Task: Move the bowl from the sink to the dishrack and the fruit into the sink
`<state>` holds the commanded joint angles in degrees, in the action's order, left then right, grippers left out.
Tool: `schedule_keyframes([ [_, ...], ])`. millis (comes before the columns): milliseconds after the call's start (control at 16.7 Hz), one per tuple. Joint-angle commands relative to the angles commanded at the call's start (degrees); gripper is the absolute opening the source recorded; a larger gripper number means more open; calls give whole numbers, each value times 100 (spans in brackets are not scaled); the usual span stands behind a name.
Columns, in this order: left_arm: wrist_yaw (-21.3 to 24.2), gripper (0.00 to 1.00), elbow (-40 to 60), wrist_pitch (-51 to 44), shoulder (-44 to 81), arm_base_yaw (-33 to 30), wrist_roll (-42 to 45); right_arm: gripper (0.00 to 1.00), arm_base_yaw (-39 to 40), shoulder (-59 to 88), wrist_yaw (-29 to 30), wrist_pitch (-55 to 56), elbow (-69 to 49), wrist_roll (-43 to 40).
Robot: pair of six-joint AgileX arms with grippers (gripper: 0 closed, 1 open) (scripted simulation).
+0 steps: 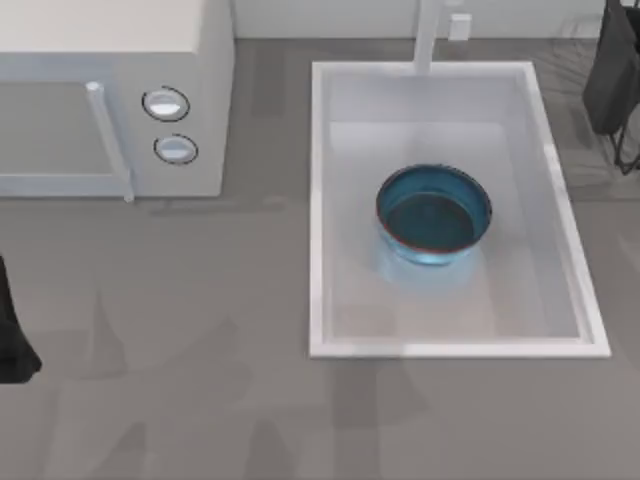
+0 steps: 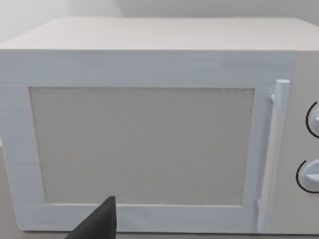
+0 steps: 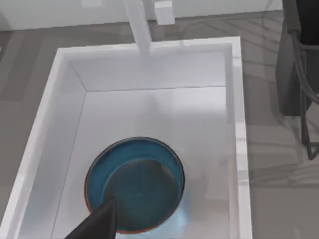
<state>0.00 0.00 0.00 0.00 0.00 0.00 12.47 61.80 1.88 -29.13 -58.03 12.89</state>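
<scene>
Near the front of the scene, bare grey tabletop [image 1: 200, 400] spans the width of the top view. At its left edge a dark mass [image 1: 12, 335], apparently part of the left arm, intrudes; whether that arm's jaws are spread or pressed together cannot be told. One dark fingertip of the left gripper [image 2: 97, 223] shows low in the left wrist view, in front of the door of the white box-shaped microwave [image 2: 149, 144], which has a vertical bar handle [image 2: 271, 159] and two round knobs [image 1: 166, 104] on its right side.

Farther back, on the right half of the table, lies the large white rectangular sink [image 1: 318, 210] with a raised rim. The round glossy blue bowl with a thin reddish-brown rim [image 1: 434, 214] stands upright on the basin floor, roughly central and slightly toward the left wall, apart from all four walls. The right wrist view looks down on this bowl [image 3: 134, 184], with one dark fingertip of the right gripper [image 3: 97, 223] overlapping its near rim in the picture; contact, and the set of those jaws, cannot be told.

At the far edge, a white faucet [image 1: 430, 35] rises behind the basin. To its right, a black bulky object [image 1: 612, 70] stands among the thin grey wires of the dishrack [image 3: 309, 99], seen in part.
</scene>
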Motion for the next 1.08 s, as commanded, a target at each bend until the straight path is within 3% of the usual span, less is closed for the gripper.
schedule_keyframes([
  [660,0,100,0,0,0,0,0,100,1270,6482,296,-3053,-6144,1291],
  [1080,0,100,0,0,0,0,0,100,1704,8920,440,-4163,-8474,1752],
])
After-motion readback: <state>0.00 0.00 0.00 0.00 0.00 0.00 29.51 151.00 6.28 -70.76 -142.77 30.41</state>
